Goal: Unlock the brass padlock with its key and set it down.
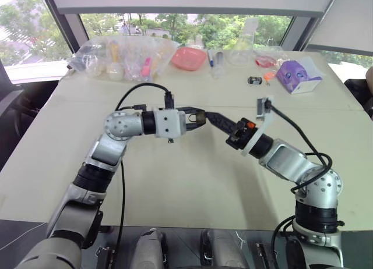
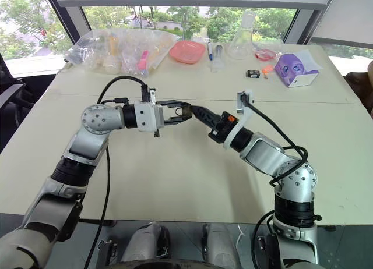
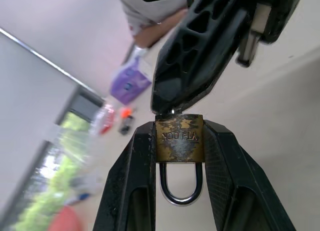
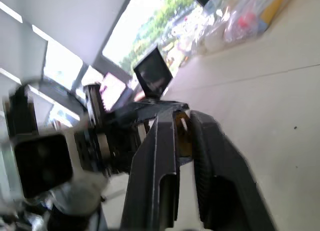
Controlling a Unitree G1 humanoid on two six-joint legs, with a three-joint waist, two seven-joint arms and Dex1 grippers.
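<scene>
Sitting clamped between the left gripper's fingers, the brass padlock is held above the table, shackle toward the wrist. Right gripper, pressed together, meets the padlock's body at its tip; the key cannot be made out there.
</scene>
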